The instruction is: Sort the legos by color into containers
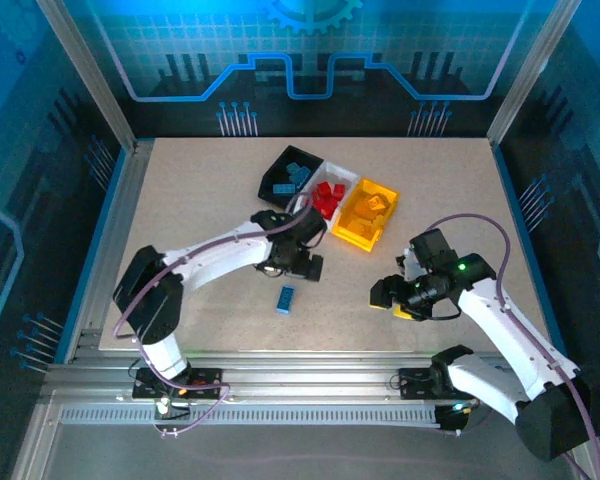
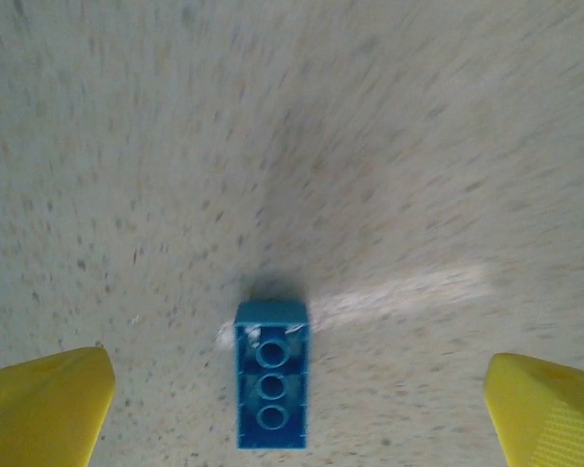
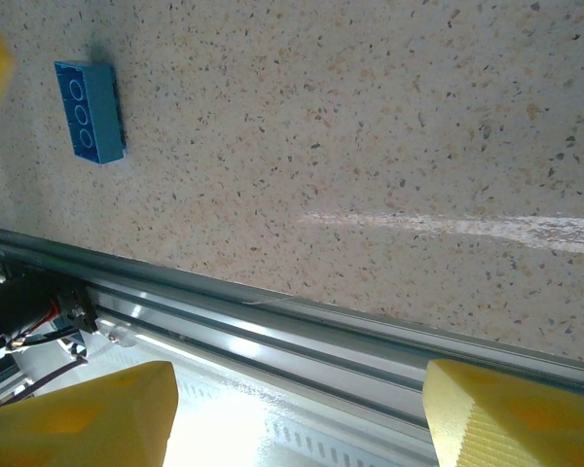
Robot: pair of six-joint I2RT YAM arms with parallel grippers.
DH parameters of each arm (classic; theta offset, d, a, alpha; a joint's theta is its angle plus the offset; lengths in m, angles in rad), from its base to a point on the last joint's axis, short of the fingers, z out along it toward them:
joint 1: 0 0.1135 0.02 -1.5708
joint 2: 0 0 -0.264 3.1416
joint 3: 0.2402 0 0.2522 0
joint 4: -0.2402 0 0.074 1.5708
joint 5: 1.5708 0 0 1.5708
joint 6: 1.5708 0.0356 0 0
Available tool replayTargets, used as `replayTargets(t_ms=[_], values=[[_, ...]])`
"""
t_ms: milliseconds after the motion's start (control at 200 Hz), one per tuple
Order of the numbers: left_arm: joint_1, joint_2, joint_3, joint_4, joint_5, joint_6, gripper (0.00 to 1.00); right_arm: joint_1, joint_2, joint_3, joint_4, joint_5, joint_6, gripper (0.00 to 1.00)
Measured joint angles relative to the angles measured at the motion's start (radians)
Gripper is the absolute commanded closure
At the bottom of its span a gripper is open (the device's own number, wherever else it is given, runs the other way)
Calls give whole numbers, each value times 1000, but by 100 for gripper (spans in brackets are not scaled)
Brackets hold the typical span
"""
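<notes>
Lego brick [image 2: 271, 386], blue rectangular plastic, is lying alone on the speckled beige tabletop [image 1: 180, 200], on the near side of the joined plastic black bin [image 1: 278, 172], white bin [image 1: 342, 175] and yellow-orange bin [image 1: 352, 232]. I am holding the left gripper [image 2: 297, 384] wide open over it, with its yellow fingers [image 2: 49, 399] sitting on either side and not touching. The right gripper [image 3: 297, 389] is hovering open and empty to the right, close to the near edge.

A speckled beige table [image 1: 200, 200] meets a metal rail [image 1: 310, 362], with blue panels [image 1: 400, 40] behind.
</notes>
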Motion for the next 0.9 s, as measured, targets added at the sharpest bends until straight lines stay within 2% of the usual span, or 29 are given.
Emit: replayTargets(t_ms=[195,430,590,760,900], values=[[-47,99,-12,2,-62,-71,18,-1,-32,-15,-12,0,-3,31],[-68,146,-43,29,-63,-124,24,-3,-113,-26,-54,1,-2,31],[-68,150,-94,62,-46,-149,34,-3,-148,-38,-73,2,9,32],[-68,149,-107,110,-10,-172,64,-3,-161,-50,-80,2,28,32],[-65,127,-132,141,3,-171,67,-3,-161,-54,-78,1,44,32]])
